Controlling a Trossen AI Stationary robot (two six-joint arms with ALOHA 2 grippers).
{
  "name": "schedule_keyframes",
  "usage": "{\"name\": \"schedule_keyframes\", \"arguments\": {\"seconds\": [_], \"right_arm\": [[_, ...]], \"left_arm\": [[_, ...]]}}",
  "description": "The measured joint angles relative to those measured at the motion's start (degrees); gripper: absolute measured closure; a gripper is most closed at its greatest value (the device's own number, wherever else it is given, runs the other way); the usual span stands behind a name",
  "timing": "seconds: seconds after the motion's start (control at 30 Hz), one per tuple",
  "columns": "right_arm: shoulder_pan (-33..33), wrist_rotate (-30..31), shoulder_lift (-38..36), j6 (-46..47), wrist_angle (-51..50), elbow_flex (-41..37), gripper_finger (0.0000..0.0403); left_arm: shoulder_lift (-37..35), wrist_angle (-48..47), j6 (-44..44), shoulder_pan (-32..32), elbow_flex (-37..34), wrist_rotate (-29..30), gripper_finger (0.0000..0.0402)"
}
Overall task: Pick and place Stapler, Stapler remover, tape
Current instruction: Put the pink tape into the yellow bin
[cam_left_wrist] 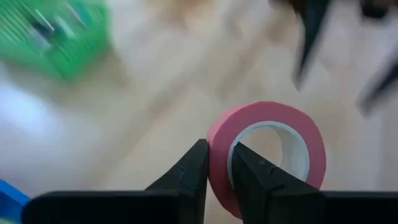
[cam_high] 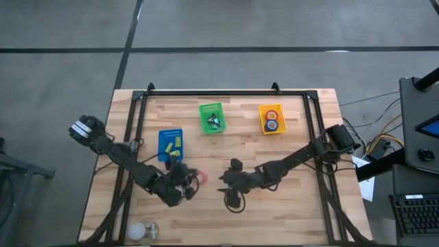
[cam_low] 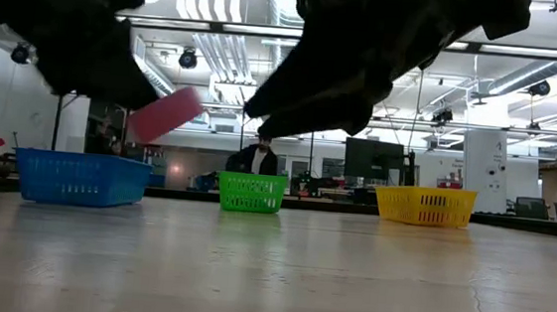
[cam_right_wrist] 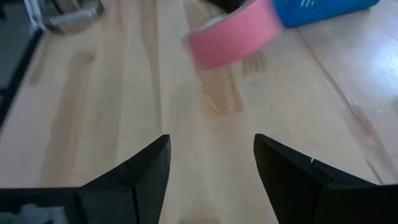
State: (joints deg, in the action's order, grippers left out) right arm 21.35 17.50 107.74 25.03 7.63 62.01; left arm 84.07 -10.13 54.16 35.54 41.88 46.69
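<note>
A red tape roll (cam_left_wrist: pixel 267 152) with a pale inner core sits pinched in the left gripper (cam_left_wrist: pixel 217 165): one dark finger presses the outside of the ring and the other reaches inside it, so the jaws clamp the roll's wall. In the low view the roll (cam_low: pixel 165 114) hangs tilted, clear of the table, under the left arm's dark bulk. From above it shows as a small red spot (cam_high: pixel 201 177) at the tip of the left gripper (cam_high: pixel 188 180), in the near-middle part of the table, just below the blue basket (cam_high: pixel 170 144).

The right gripper (cam_right_wrist: pixel 211 165) hovers close by, toward the table's centre, its two fingers spread wide with nothing between them; its camera looks across at the lifted roll (cam_right_wrist: pixel 231 38).

The table (cam_high: pixel 302 199) is pale wooden planking in a black frame. Along its far side stand the blue basket, a green basket (cam_high: pixel 212 117) and a yellow basket (cam_high: pixel 271 119), the last holding two more tape rolls (cam_high: pixel 273 121). A pale roundish object (cam_high: pixel 145 230) lies near the front left edge. Beyond the table, the low view shows a bright workshop with ceiling ducts, monitors and a seated person (cam_low: pixel 255 157) behind the green basket.
</note>
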Motion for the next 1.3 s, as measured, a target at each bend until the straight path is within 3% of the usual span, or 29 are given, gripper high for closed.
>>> {"name": "schedule_keyframes", "arguments": {"seconds": [0.13, 0.37, 0.87, 1.03, 1.3], "right_arm": [[0.05, 0.43, 0.00, 2.24, 4.51, -0.35, 0.0179], [-3.31, 0.48, 0.00, 5.00, 10.26, -0.36, 0.0178], [-7.33, 0.42, 0.00, -1.47, 20.61, 0.98, 0.0121], [-8.56, 0.54, 0.00, -1.53, 20.32, 1.62, 0.0148], [-9.98, -2.23, 0.00, -2.52, 19.58, 2.15, 0.0235]], "left_arm": [[0.00, -0.12, -5.19, -0.02, 1.96, 12.12, 0.0351], [0.00, 0.48, -12.26, -0.02, 3.92, 22.71, 0.0356], [0.00, 1.62, -13.74, -0.02, 3.94, 26.36, 0.0353], [0.00, 1.70, -13.75, -0.02, 3.94, 26.56, 0.0352], [0.00, 2.03, -13.91, -0.03, 3.87, 26.91, 0.0342]]}}
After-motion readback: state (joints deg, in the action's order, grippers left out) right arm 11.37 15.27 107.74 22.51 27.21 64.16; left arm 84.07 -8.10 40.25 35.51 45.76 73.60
